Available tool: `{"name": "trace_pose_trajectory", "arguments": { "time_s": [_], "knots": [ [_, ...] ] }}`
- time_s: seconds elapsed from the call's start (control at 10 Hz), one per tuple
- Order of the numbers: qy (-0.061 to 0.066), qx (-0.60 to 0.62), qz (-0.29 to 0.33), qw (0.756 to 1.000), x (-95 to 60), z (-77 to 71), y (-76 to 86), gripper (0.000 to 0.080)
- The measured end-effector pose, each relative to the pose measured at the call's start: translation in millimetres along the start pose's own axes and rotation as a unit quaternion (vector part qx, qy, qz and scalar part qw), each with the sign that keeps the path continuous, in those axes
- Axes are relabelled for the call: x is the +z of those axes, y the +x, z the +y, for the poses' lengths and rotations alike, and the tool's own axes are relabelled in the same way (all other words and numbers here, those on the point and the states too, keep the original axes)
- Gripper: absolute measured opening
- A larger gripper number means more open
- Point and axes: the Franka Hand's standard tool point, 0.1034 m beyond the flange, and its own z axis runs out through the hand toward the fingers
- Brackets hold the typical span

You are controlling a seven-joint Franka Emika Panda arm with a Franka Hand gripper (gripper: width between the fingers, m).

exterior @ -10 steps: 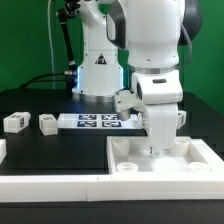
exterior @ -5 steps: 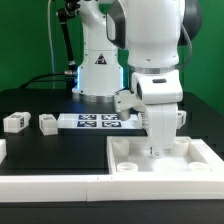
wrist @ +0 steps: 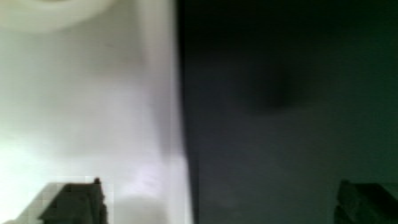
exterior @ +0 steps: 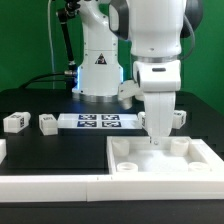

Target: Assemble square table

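The square table's white panel [exterior: 130, 158] with its raised rim lies at the front of the exterior view's right. My gripper [exterior: 157, 141] hangs just above the panel's far edge, open with nothing between its fingers. In the wrist view the dark fingertips [wrist: 71, 205] stand far apart around my gripper [wrist: 221, 206]. Below them the panel [wrist: 89, 110] meets the black table [wrist: 285, 110]. Two small white legs [exterior: 14, 122] [exterior: 48, 123] lie at the exterior view's left. Another leg [exterior: 181, 117] shows partly behind my hand.
The marker board [exterior: 98, 122] lies flat between the legs and my hand. A long white bar [exterior: 50, 186] edges the black surface at the front. The robot's base [exterior: 97, 70] stands behind the board, with a dark stand [exterior: 65, 50] beside it.
My hand has lifted a little off the panel. The jaws stay wide apart. The parts have not moved.
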Motion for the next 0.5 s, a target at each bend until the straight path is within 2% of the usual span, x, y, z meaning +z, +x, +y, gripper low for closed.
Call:
{"name": "trace_pose_trajectory", "arguments": {
  "time_s": [0.2,0.4,0.5],
  "knots": [
    [-0.002,0.101,-0.007,0.995,-9.5,-20.1,17.0,0.0648],
    [-0.007,0.188,-0.009,0.982,-16.0,-23.4,30.6,0.0648],
    [-0.006,0.21,-0.007,0.978,-15.9,-22.3,28.5,0.0648]
  ]
}}
